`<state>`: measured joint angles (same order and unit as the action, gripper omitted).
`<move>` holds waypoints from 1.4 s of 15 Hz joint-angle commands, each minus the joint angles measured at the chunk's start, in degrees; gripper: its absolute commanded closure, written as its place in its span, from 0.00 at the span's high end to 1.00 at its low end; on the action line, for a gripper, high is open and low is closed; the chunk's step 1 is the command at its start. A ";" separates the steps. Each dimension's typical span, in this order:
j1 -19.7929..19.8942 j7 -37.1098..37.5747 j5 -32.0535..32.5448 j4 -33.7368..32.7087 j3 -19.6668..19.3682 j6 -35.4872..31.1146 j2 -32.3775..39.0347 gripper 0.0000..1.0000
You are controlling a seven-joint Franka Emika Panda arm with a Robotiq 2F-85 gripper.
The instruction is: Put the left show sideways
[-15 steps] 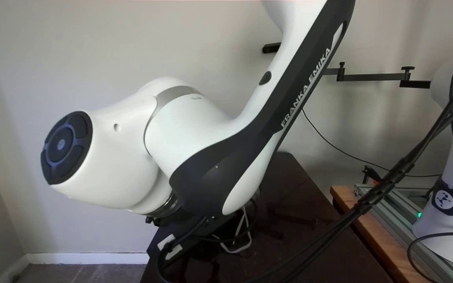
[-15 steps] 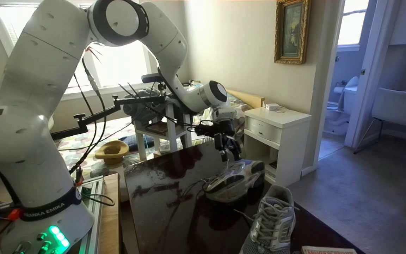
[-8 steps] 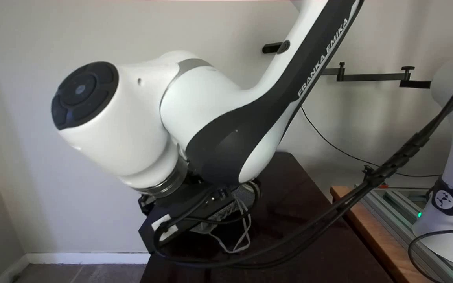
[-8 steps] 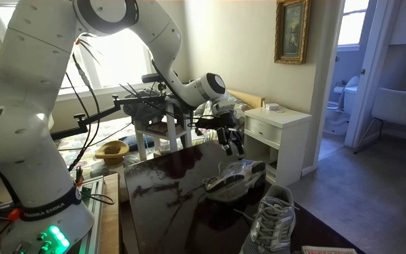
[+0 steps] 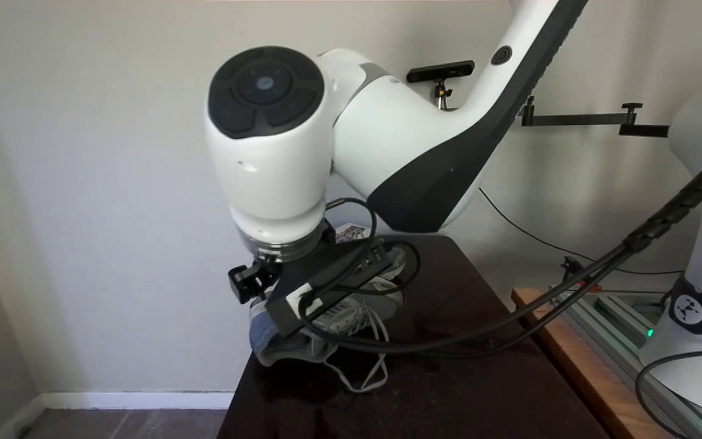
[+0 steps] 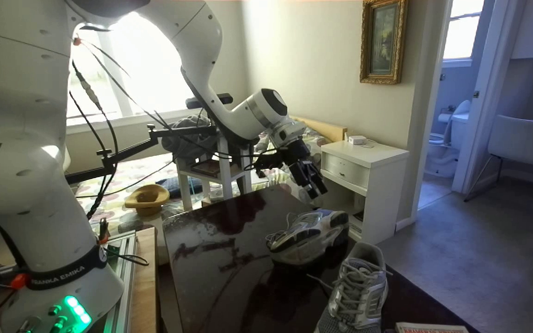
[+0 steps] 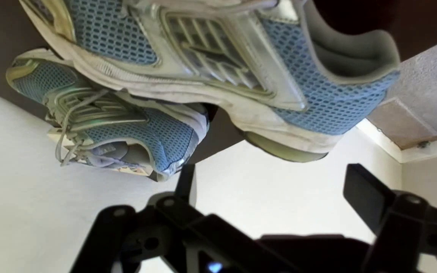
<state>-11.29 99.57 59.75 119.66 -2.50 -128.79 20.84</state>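
Observation:
A grey and blue running shoe [image 6: 308, 236] lies crosswise on the dark table, its toe toward the robot base. It shows partly behind the wrist in an exterior view [image 5: 357, 317] and large in the wrist view [image 7: 211, 64]. A matching shoe [image 6: 359, 286] stands beside it, pointing another way; it also shows in the wrist view [image 7: 165, 132]. My gripper [image 6: 318, 192] is above and beyond the heel of the crosswise shoe, apart from it and tilted. In the wrist view its jaws [image 7: 273, 185] are wide apart with nothing between them.
The dark table [image 6: 211, 277] has a book [image 6: 428, 327] at its near edge. A white nightstand [image 6: 363, 157] stands beyond the table. Black cables [image 5: 479, 335] hang from the wrist across the table. A camera [image 5: 439, 71] on a metal arm stands behind.
My gripper has risen from just above the shoe, tilted and moved toward the nightstand side. The wrist has swung up and right in an exterior view. The shoes look almost unchanged.

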 commanded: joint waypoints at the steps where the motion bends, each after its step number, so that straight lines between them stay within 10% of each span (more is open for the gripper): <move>1: 2.99 1.45 5.86 7.70 0.34 -4.65 -6.82 1.00; 21: 14.89 -27.01 -5.81 27.18 -1.71 -24.43 -28.11 1.00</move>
<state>2.92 79.03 56.49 144.26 -4.20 -152.50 -3.66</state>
